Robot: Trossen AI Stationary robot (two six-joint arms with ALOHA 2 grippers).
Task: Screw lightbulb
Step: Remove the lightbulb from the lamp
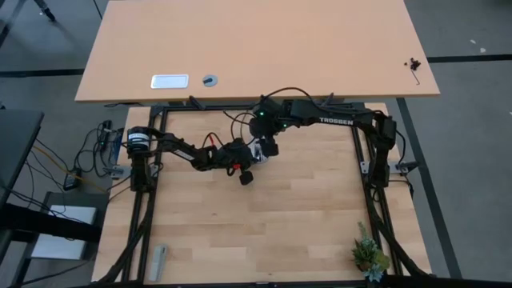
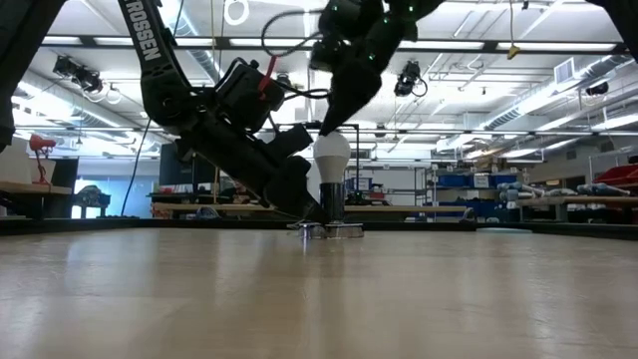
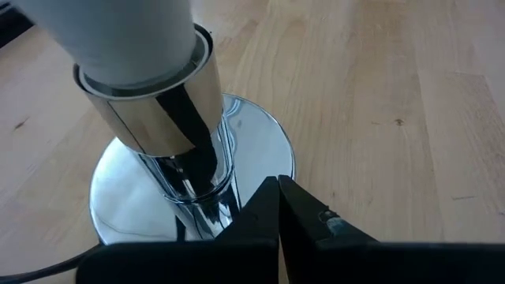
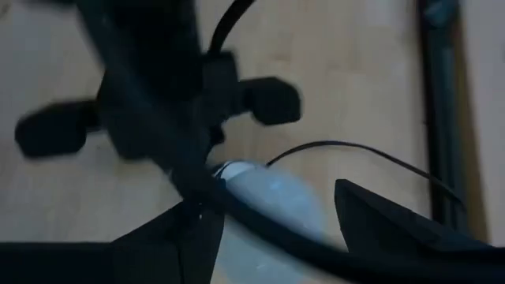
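While the lightbulb (image 2: 332, 155) already stands upright in the collar of the socket base (image 2: 327, 227), near the middle of the wooden worktop (image 1: 304, 216), I judge the job well along but not certainly finished. My left gripper (image 3: 278, 207) sits low beside the chrome stem, its jaws pressed together with nothing between them; in the left wrist view their tips lie just in front of the stem, and I cannot tell whether they touch it (they may only be bracing it). My right gripper (image 4: 276, 213) reaches down from above onto the bulb's white dome, with its jaws spread to either side of the glass. The right wrist view is too blurred for me to say whether they pinch the bulb or merely straddle it. The bulb's threaded base is hidden inside the chrome collar (image 3: 154, 106), which suggests that the threads have caught and at least some turns are made. How deep it sits, and whether it is snug, I cannot see. What is left, as I read it, is any last turning until the bulb seats firmly, then letting go and lifting both arms clear without tipping the stand or snagging its thin black cord (image 4: 355, 154).
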